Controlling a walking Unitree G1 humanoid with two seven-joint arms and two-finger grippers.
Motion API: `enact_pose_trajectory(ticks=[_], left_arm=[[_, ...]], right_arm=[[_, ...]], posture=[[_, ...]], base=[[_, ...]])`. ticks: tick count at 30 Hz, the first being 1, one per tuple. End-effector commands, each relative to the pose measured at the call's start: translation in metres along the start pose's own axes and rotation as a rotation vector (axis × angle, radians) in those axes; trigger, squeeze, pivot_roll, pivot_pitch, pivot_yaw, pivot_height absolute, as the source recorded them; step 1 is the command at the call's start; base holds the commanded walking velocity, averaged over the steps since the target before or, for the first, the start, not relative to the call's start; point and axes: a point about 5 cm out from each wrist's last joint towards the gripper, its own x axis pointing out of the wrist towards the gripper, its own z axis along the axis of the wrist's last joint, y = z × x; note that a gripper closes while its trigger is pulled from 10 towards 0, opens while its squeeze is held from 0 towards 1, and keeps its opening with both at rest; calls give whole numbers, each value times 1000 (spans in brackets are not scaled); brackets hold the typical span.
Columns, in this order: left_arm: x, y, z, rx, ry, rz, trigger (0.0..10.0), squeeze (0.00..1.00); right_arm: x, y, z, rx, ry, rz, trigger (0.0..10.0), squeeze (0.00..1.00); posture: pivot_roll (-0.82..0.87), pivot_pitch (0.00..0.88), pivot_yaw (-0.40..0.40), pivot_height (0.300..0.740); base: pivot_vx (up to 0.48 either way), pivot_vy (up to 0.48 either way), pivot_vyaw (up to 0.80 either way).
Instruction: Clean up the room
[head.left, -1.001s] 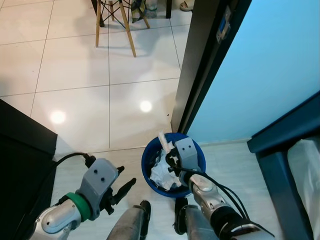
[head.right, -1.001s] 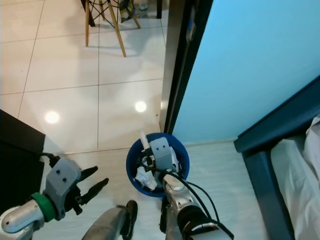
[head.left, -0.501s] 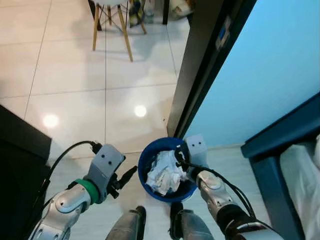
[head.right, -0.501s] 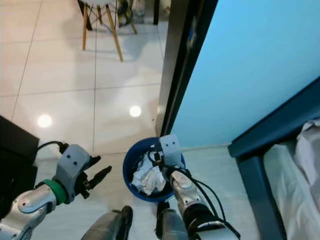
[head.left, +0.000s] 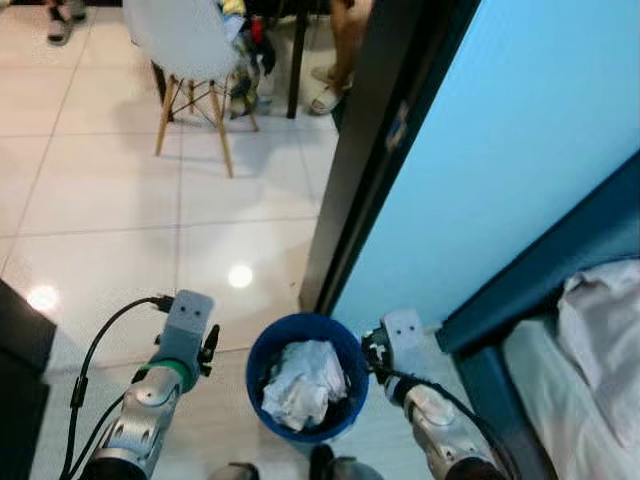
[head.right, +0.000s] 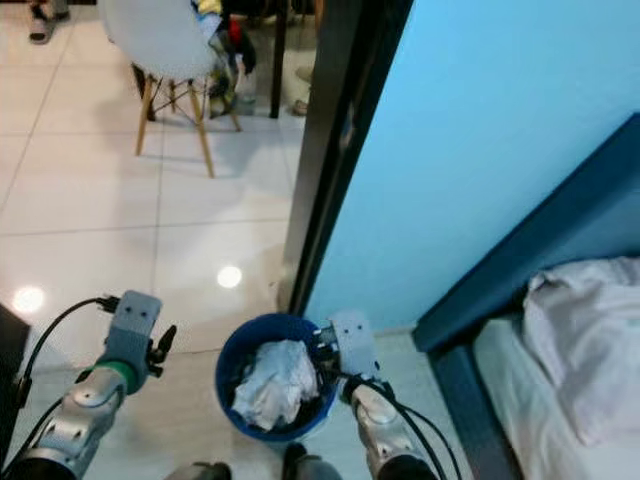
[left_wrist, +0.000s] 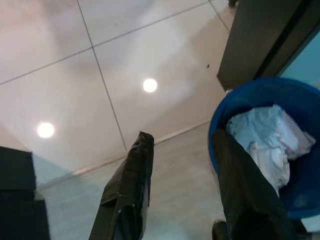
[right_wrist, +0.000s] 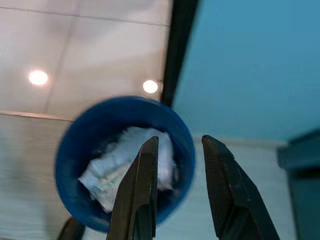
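Blue bin (head.left: 306, 385) is seen on the floor by the dark door frame (head.left: 352, 170), packed with crumpled white paper (head.left: 302, 382). Left gripper (left_wrist: 182, 175) is held just left of the bin — fingers spread, nothing between them. Right gripper (right_wrist: 180, 175) is held just right of the bin's rim, fingers apart, empty. A white chair (head.left: 190, 60) is seen well beyond the bin; a bed with white bedding (head.left: 600, 330) to its right.

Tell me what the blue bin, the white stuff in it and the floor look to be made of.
Blue bin: likely plastic, one even colour, smooth thin rim.
White stuff: crumpled paper or tissue, judging by sharp creases and a matte look.
Floor: glossy ceramic tile, with grout lines and mirrored ceiling lights.
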Motion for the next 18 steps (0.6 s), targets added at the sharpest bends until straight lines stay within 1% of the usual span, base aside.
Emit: enact_pose_trajectory(ticks=[1, 2, 3, 4, 5, 7, 9, 11, 12, 18], left_arm=[[-2, 1, -12, -9, 39, 11, 10000, 0], [-1, 4, -20, 9, 62, 23, 10000, 0], [-1, 4, -20, 9, 62, 23, 10000, 0], [-1, 7, -29, 48, 91, 41, 10000, 0], [-1, 7, -29, 48, 91, 41, 10000, 0], [-3, 11, -40, 98, 119, 63, 10000, 0], [-3, 11, -40, 98, 119, 63, 10000, 0], [-4, 12, -45, 102, 114, 72, 10000, 0], [-5, 12, -46, 100, 109, 76, 10000, 0], [-3, 7, -44, 93, 83, 91, 10000, 0]], right_arm=[[-7, -7, -18, 10, 84, -37, 10000, 0], [-10, -11, -24, 16, 120, -61, 10000, 0], [-10, -11, -24, 16, 120, -61, 10000, 0], [-12, -14, -28, 15, 147, -73, 10000, 0], [-12, -14, -28, 15, 147, -73, 10000, 0], [-12, -14, -28, 18, 143, -67, 10000, 0], [-12, -14, -28, 18, 143, -67, 10000, 0], [-7, -10, -17, 48, 78, -63, 10000, 0], [-6, -9, -15, 51, 68, -65, 10000, 0], [-4, -4, -11, 40, 46, -52, 10000, 0]], posture=[[-36, 26, -1, 740], [-31, 22, -1, 740], [-31, 22, -1, 740], [-23, 16, -6, 740], [-23, 16, -6, 740], [-21, 16, -4, 740], [-21, 16, -4, 740], [-15, 7, 6, 740], [-13, 4, 8, 740], [-8, 8, 6, 740]], base=[[0, 0, 0], [0, 0, 0], [0, 0, 0], [0, 0, 0], [0, 0, 0], [0, 0, 0], [0, 0, 0], [0, 0, 0], [0, 0, 0], [0, 0, 0]])
